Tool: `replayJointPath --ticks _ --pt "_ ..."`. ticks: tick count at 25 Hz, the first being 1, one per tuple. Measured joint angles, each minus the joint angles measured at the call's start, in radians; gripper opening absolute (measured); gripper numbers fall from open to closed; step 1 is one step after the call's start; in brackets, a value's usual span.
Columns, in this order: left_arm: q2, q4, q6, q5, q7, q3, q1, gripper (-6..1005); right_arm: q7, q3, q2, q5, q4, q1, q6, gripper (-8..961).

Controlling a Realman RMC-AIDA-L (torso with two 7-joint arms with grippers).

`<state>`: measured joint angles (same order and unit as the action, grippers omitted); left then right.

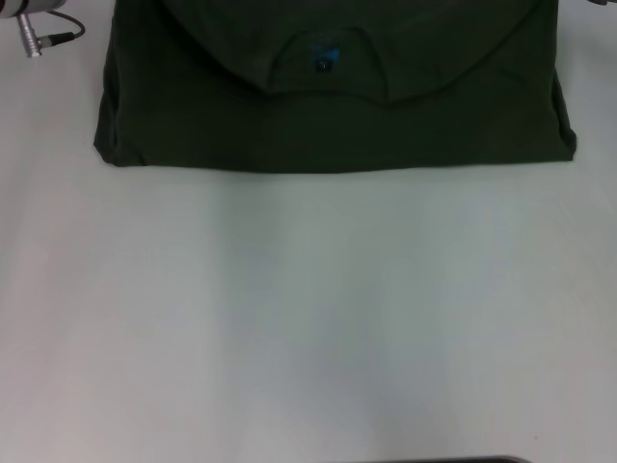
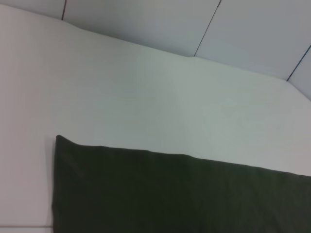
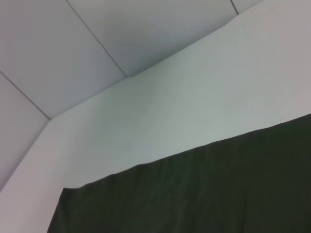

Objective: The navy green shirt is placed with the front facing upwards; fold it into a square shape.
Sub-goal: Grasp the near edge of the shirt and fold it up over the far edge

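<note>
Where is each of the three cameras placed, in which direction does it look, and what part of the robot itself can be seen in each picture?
Head view: sits high, looks forward and down at the white table and the folded navy green shirt at its far edge; a metal arm part with a cable shows at the far left corner.
Left wrist view: looks across the shirt's edge toward the table and wall; no robot part shows.
Right wrist view: the same kind of view from the other side; no robot part shows.
All three share the shirt and table.
</note>
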<state>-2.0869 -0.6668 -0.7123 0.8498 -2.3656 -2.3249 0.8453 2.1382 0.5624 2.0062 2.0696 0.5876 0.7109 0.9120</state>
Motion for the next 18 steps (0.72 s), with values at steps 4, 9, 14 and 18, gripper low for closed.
replayJointPath --ticks 4,9,14,18 --pt "0.002 0.013 0.006 0.0 0.0 0.002 0.002 28 0.0 0.015 0.0 -0.001 -0.006 0.006 -0.009 11" --pt "0.004 0.013 0.006 0.002 0.008 0.002 0.001 28 0.002 0.016 -0.001 -0.002 -0.006 0.008 -0.008 11" --pt "0.015 0.034 -0.009 0.003 0.012 0.003 0.005 28 0.014 0.03 -0.025 0.008 -0.024 0.008 0.009 16" --pt "0.034 0.063 -0.02 0.001 -0.01 0.002 0.013 90 0.035 0.046 -0.059 0.015 -0.058 0.005 0.018 25"
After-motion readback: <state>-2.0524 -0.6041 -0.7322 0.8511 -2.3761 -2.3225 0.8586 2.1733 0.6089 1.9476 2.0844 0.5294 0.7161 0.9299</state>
